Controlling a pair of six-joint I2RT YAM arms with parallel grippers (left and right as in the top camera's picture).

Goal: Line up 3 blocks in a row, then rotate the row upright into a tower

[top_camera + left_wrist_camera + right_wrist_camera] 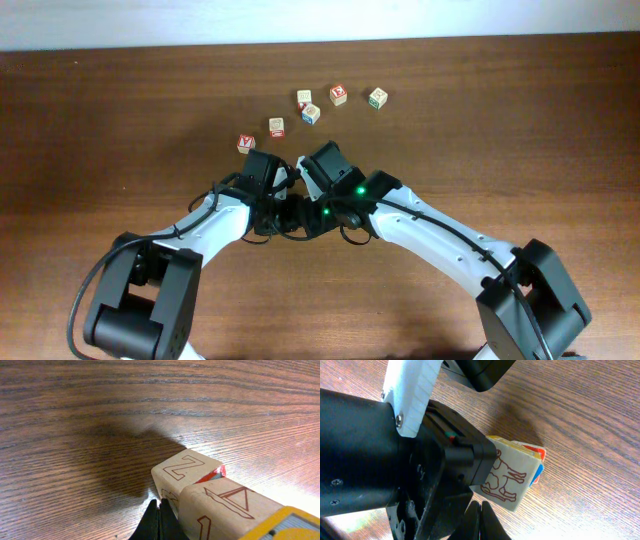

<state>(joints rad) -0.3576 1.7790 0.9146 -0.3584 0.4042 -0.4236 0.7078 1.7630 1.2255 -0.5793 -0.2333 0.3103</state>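
Left pincer (pixel 159 520) and right pincer (pixel 481 520) are both pressed together on nothing. The two arms are crowded against each other, nearer the robot than the blue-and-red wooden cube (pixel 310 113).

The task's pale wooden alphabet cubes with green print lie loose. The rear green cube (pixel 304 97) is just behind the blue-and-red cube and the far green cube (pixel 377 97) is well to its right. As best I can tell at this size, the near pale cube (pixel 276 126) is to its left and nearer the robot.

No turn looks begun. To do it well, part the arms first and spread one pincer. Bring it down square across two opposite faces, twist about the upright axis, then let go cleanly. The far green cube stands free and seems easiest; the rear one risks nudging the blue-and-red cube. A red-outlined Z cube (pixel 185 467) beside the left pincer is not wanted.

The dark brown wood-grain worktop (pixel 120 100) is glossy and throws glare. Beyond its far edge shows only a pale strip.
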